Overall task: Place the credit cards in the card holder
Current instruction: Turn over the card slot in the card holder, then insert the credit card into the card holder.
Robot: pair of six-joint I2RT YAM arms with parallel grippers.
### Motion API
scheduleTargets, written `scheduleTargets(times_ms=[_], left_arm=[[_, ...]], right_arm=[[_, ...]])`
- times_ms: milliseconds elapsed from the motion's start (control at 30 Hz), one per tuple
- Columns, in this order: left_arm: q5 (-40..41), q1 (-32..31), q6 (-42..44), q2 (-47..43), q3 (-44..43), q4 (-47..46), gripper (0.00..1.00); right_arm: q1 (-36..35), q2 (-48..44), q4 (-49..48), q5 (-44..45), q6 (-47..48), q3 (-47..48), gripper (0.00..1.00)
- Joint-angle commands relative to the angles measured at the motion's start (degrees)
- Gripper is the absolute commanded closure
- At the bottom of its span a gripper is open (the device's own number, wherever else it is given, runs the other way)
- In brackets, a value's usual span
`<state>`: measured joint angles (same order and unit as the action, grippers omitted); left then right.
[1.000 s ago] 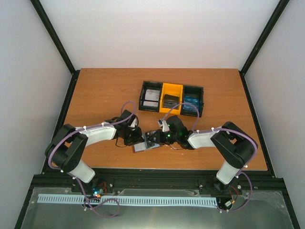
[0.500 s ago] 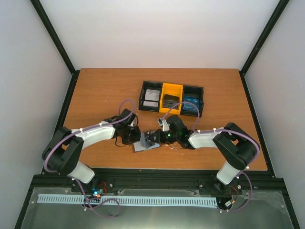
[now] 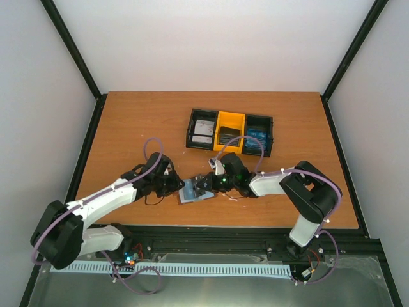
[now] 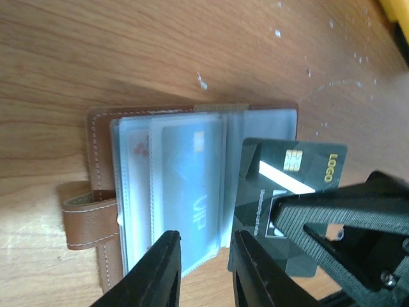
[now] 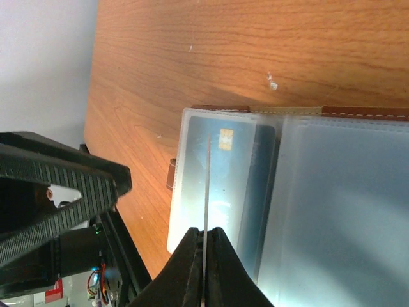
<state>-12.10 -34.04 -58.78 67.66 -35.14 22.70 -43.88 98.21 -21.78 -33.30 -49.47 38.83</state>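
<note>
- Over the last second, the left arm swung its elbow outward and down toward the near edge of the counter. This brought the left jaws up above the left side of the card holder.
- The right arm hardly moved in that time. The right jaws only edged slightly toward the card holder.
- The left jaws stood parted with a moderate gap, and the clear sleeve pages lay below them.
- The right jaws were clamped on the dark card. They held it on edge over the open sleeves, at the right half of the card holder. Whether its edge touched a sleeve could not be told.
- The card holder lay open on the counter between the two arms, brown cover down and sleeves up. A blue card already sat inside one sleeve.
- Judgement: the left arm's new position held it clear of the sleeves. The step in hand was insertion, and the dark card was not yet in a pocket.
- The tray, well apart at the far centre, held more cards in all three compartments. Much of the task therefore remained.
</note>
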Motion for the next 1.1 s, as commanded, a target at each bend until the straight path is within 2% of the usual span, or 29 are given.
scheduleTargets(times_ms=[0,133,233,433,700,1067], left_arm=[[-6.51,-0.5,1.99,1.97,0.19,-6.75,0.74],[-9.38,-0.5,4.11,4.41,-0.22,-8.1,0.71],[-10.83,-0.5,3.86,6.64,0.59,-9.07,0.77],[-3.58,-0.5,2.09,8.89,-0.02,-3.66,0.89],[-4.05,-0.5,2.75,12.85,0.24,-3.1,0.9],[-3.02,-0.5,2.81,13.91,0.04,-0.81,0.92]], right_arm=[[1.34,-1.52,0.17,2.23,-0.32,-1.38,0.97],[2.64,-2.23,1.15,2.07,0.53,-1.56,0.97],[2.74,-1.21,1.37,0.94,1.08,-0.87,0.97],[2.75,0.84,0.26,-1.06,1.29,0.26,0.97],[2.74,3.22,-1.5,-2.93,0.96,1.1,0.97],[2.75,6.73,-3.2,-3.25,0.78,2.58,0.97]])
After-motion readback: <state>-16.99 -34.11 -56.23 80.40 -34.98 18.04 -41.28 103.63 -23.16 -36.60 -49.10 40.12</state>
